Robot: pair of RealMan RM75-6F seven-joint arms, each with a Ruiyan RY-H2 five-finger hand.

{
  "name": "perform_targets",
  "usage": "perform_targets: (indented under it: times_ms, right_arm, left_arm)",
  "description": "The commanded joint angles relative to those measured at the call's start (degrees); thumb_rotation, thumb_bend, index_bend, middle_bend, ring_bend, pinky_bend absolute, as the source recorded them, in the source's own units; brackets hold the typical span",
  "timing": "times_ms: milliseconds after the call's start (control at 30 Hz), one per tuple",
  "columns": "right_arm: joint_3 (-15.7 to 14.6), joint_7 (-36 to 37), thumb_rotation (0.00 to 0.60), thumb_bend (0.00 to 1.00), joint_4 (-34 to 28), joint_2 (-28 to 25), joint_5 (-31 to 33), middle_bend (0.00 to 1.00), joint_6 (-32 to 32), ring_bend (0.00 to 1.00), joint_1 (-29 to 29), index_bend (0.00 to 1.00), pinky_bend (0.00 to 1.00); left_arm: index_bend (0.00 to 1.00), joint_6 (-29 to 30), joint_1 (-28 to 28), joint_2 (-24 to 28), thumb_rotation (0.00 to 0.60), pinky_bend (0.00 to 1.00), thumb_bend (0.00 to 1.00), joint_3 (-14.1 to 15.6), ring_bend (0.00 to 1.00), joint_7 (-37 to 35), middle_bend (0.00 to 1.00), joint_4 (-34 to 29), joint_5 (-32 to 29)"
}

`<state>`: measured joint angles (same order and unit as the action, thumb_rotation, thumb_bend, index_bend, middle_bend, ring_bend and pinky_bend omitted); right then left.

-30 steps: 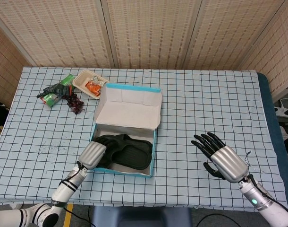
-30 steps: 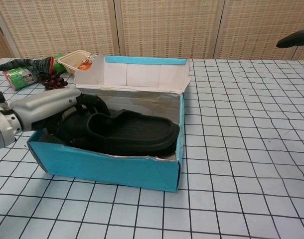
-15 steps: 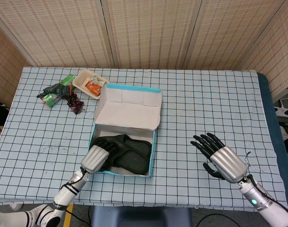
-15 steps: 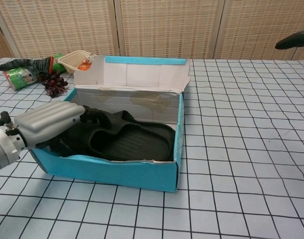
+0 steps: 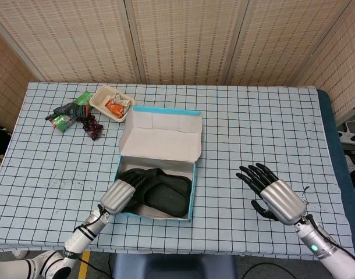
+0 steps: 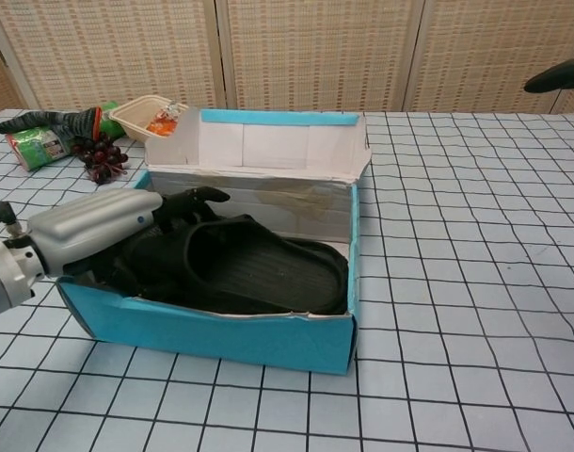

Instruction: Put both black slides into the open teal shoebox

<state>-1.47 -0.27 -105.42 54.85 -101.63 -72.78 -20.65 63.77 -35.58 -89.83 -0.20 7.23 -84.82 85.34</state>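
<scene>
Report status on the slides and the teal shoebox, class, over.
Left hand in the teal shoebox, fingers on the black slides. Right hand open, holding nothing. Nothing in the way.

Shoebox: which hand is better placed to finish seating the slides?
Left. The left hand is already at the teal shoebox, fingers reaching onto the black slides inside. The right hand hovers open over bare tablecloth, well apart from the box.
</scene>
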Motion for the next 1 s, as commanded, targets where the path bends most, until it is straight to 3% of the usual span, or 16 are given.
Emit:
perform_targets:
  times_ms: [33, 267, 600, 700, 733, 833, 933, 1000]
  right_arm:
    - [0.1, 0.0, 0.600, 0.41, -0.1, 0.0, 0.0, 0.00, -0.2, 0.00, 0.0, 0.00, 0.00]
    - [0.1, -0.6, 0.600, 0.41, -0.4, 0.0, 0.1, 0.00, 0.0, 0.00, 0.0, 0.00, 0.00]
    - [0.2, -1.0, 0.600, 0.41, -0.9, -0.4, 0.2, 0.00, -0.3, 0.00, 0.3, 0.00, 0.00]
    - [0.2, -1.1, 0.600, 0.41, -1.0, -0.4, 0.2, 0.00, -0.4, 0.00, 0.4, 0.00, 0.00]
    - [0.2, -1.2, 0.600, 0.41, -1.0, -0.4, 0.2, 0.00, -0.4, 0.00, 0.4, 0.00, 0.00]
    - [0.2, -1.2, 0.600, 0.41, -0.9, -0.3, 0.3, 0.00, -0.3, 0.00, 0.4, 0.00, 0.00]
    - [0.2, -1.2, 0.600, 0.41, -0.9, -0.3, 0.3, 0.00, -0.2, 0.00, 0.4, 0.00, 0.00]
    - [0.1, -1.1, 0.600, 0.41, -1.0, -0.2, 0.1, 0.00, -0.3, 0.00, 0.4, 0.00, 0.00]
  left_arm:
    - [0.00, -1.9, -0.7, 1.9, 0.600, 0.37, 0.48, 0.5, 0.00, 0.1, 0.00, -1.4, 0.7]
    - [0.00, -5.2, -2.5, 6.2, 0.600, 0.24, 0.48, 0.7, 0.00, -0.2, 0.00, -5.7, 1.5]
    - [0.00, -3.1, -2.5, 11.0, 0.600, 0.20, 0.56, 0.2, 0.01, -8.0, 0.00, -9.0, 4.8]
    - [0.00, 0.1, -1.6, 10.9, 0.600, 0.19, 0.58, -0.1, 0.15, -9.3, 0.01, -8.8, 6.7]
    - [0.00, 1.0, -1.4, 10.8, 0.600, 0.19, 0.58, -0.2, 0.24, -9.7, 0.03, -8.7, 7.1]
    - [0.00, 4.3, -0.5, 10.0, 0.600, 0.20, 0.58, -0.8, 0.36, -10.8, 0.11, -7.8, 8.6]
    - [0.00, 5.2, -0.2, 9.5, 0.600, 0.21, 0.58, -1.0, 0.38, -11.4, 0.14, -7.3, 9.0]
    - [0.00, 5.9, -0.2, 8.7, 0.600, 0.21, 0.58, -1.3, 0.32, -12.5, 0.16, -6.4, 9.3]
